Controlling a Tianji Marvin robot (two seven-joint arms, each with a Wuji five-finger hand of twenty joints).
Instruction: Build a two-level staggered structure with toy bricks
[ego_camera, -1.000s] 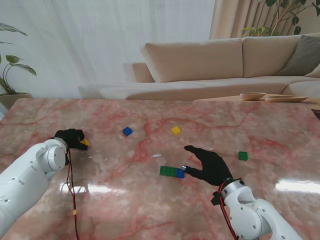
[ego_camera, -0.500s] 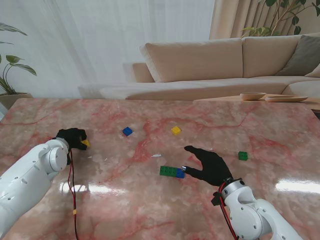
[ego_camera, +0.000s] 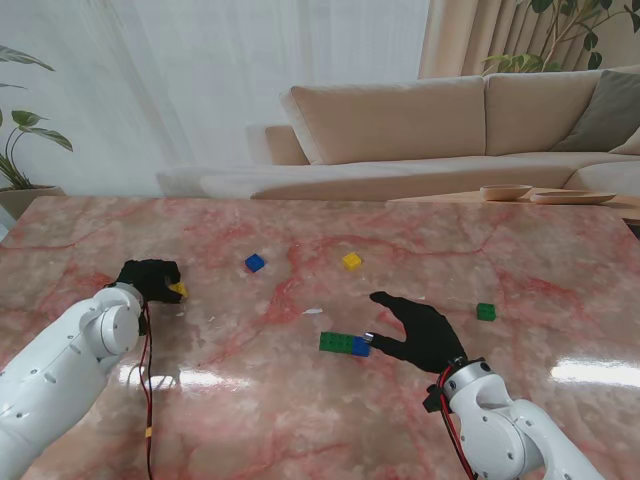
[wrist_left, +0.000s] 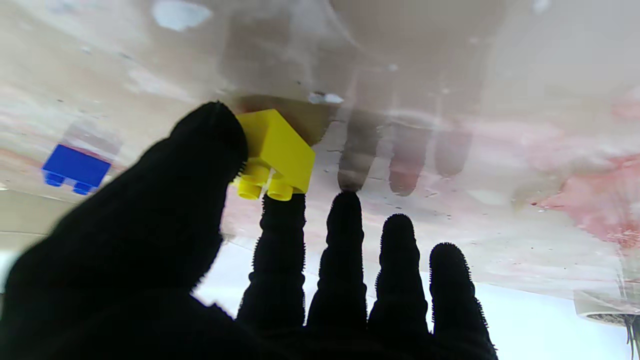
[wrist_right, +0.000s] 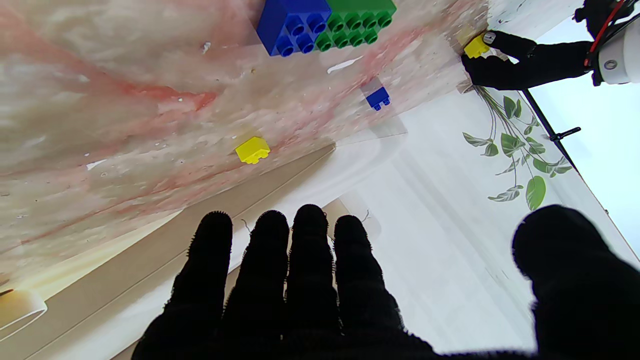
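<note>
**A:** Stand view, living-room table: the left hand (ego_camera: 150, 279) pinches a yellow brick (ego_camera: 178, 290) at the far-left side of the marble table (ego_camera: 300, 420), while the right hand (ego_camera: 420, 332) rests beside the base row, a green brick (ego_camera: 336, 342) butted end to end against a blue brick (ego_camera: 360, 346).

**B:** Is the pinch secure?

**A:** The left wrist camera shows thumb (wrist_left: 210, 135) on one face and index fingertip (wrist_left: 280, 210) under the studs, the brick tilted, one corner just at the table surface. The other three fingers are spread and touch nothing. I'd call it a two-point hold, and a thin one.

**B:** And the right hand?

**A:** Holding nothing, fingers apart. Its thumb seems to lie just beside the blue brick (whether it touches, I cannot tell).

**B:** What could go wrong?

**A:** The brick could twist or slip out on the carry, since it is gripped near an edge. It also has to land straddling the green-blue seam; set down tilted, the studs likely won't seat, and a hard press could shove the base row apart if the right hand isn't bracing it. Spare bricks, a second blue brick (ego_camera: 255, 262), a second yellow brick (ego_camera: 352, 261) and a small green brick (ego_camera: 486, 311), lie well apart from the base.
</note>
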